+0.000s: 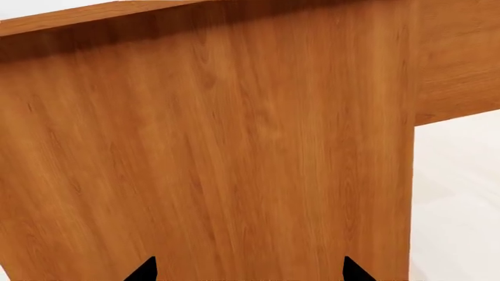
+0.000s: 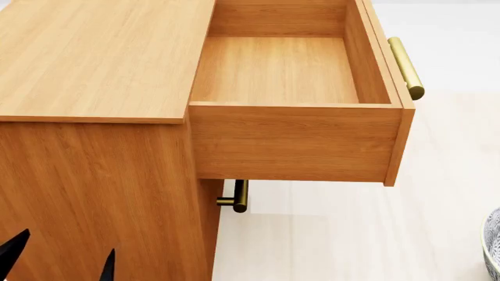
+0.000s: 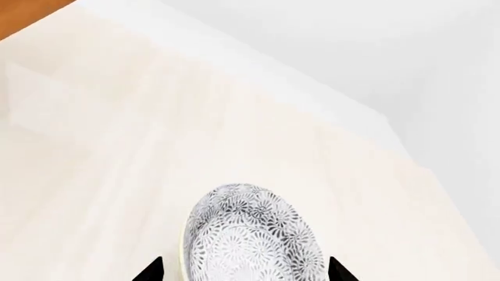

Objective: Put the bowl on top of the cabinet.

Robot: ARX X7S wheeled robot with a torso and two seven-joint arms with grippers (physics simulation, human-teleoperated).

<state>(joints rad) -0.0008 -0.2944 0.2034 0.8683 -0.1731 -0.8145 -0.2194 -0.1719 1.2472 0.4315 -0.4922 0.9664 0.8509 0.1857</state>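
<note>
The cabinet is large, orange-brown wood with a flat top, and its top drawer is pulled out and shows nothing inside. Only a sliver of the bowl shows at the head view's right edge. In the right wrist view the bowl, white with dense dark floral pattern, lies over the pale floor between the two tips of my right gripper. The gripper is open, with a small gap on each side of the bowl. My left gripper is open, close to the cabinet's side panel, holding nothing.
A brass bar handle runs along the open drawer's front, and another handle sticks out below the drawer. Pale floor lies to the right of the cabinet. A white wall rises beyond the floor.
</note>
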